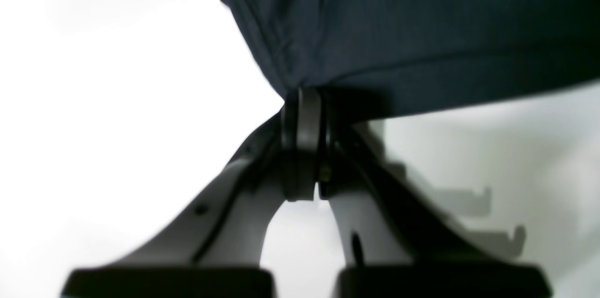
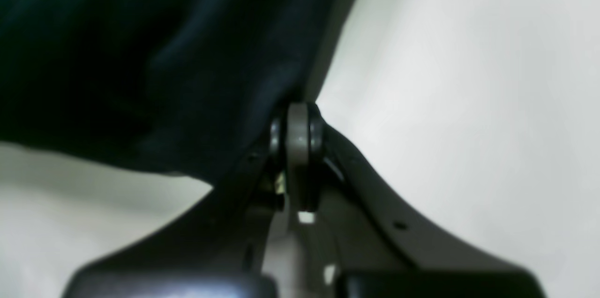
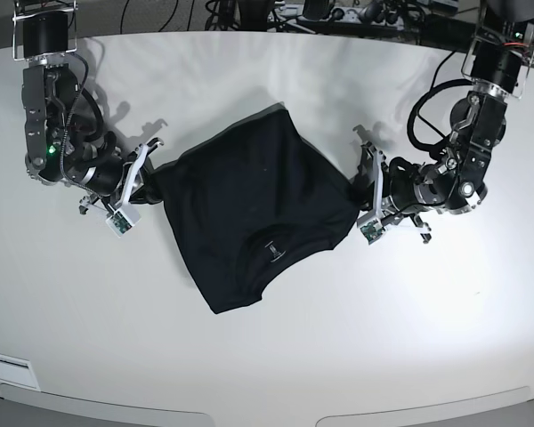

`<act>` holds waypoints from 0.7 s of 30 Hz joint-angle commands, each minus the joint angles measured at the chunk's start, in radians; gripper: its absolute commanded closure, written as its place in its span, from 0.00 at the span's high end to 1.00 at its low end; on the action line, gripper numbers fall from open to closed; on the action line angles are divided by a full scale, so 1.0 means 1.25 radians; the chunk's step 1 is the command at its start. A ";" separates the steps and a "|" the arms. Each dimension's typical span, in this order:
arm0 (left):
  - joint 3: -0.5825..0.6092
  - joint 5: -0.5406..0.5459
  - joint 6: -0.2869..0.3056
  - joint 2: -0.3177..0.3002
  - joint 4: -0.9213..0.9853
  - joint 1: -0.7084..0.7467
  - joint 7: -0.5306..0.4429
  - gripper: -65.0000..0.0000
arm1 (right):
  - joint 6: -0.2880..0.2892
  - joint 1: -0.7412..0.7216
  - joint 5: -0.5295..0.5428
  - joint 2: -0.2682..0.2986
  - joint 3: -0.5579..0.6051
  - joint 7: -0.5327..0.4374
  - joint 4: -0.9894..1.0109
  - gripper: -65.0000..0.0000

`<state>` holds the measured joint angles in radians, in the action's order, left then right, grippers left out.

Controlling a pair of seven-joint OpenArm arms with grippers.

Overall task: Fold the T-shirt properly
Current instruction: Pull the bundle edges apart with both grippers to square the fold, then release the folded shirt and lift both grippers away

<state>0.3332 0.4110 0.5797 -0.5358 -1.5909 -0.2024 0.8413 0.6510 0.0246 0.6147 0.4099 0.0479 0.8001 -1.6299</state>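
Base view has the T-shirt (image 3: pixel 249 209) held up rumpled over the middle of the white counter (image 3: pixel 276 356), collar and its little tag toward the near edge, one corner poking away toward the far side. Both arms are on it from opposite sides: the right claw (image 3: pixel 151 185) is at the shirt's left edge as that view shows it, the left claw (image 3: pixel 356 191) at the opposite edge.

Wrist views settle the grip. Left claw (image 1: pixel 307 101) is squeezed fully together with a bunched bit of the T-shirt (image 1: pixel 412 31) pinched in the tips, and the right claw (image 2: pixel 295 122) is likewise clamped tight on a fold of the T-shirt (image 2: pixel 140 54).

My read: they're holding two side points, about to spread it before a fold. To do that well I'd move both claws together at the same height, keep the cloth lightly taut between them so it flattens without yanking out of either pinch, and lay the edge down square to the shirt's body
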 commanded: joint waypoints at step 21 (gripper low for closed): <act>-0.002 0.007 -0.018 0.106 0.196 -0.242 -0.062 0.00 | -0.091 0.193 -0.034 0.000 -0.022 -0.023 -0.266 0.00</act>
<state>0.3405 0.4248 0.5602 -0.3889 -1.3273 -0.4717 0.7929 0.5377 0.2771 0.5579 0.3988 0.0292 0.8040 -1.9366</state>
